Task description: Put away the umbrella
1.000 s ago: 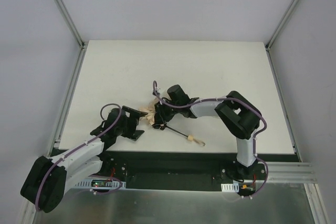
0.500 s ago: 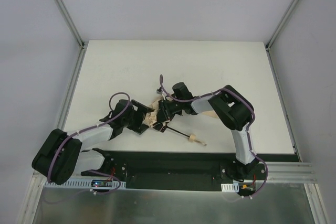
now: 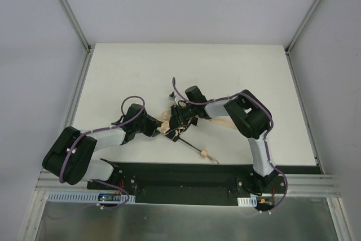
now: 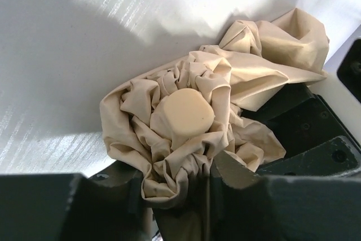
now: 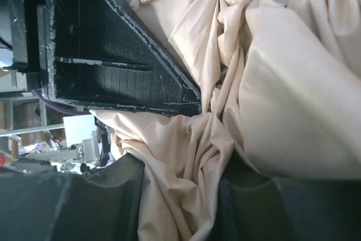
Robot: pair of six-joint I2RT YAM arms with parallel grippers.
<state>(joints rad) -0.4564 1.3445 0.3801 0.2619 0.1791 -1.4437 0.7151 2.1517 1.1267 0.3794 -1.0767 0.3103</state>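
Observation:
The umbrella [image 3: 167, 124] lies mid-table, its beige canopy bunched between both grippers. Its thin dark shaft [image 3: 189, 144] runs toward the near edge and ends in a pale knob handle [image 3: 204, 153]. My left gripper [image 3: 157, 129] comes in from the left and is shut on a fold of canopy fabric [image 4: 180, 162] just below the round beige top cap [image 4: 184, 111]. My right gripper [image 3: 176, 121] reaches in from the right and is shut on another gathered fold of canopy [image 5: 192, 156]. The left gripper's black finger [image 5: 113, 55] sits close beside it.
The white tabletop [image 3: 186, 71] stretches beyond the umbrella to the back and sides. A black base strip [image 3: 186, 176] runs along the near edge. Metal frame rails [image 3: 73, 105] border the table on the left and right.
My left arm swung right to the canopy and its jaws went from wide open to closed on the fabric. The handle end shifted slightly left. The right gripper stayed on the canopy.

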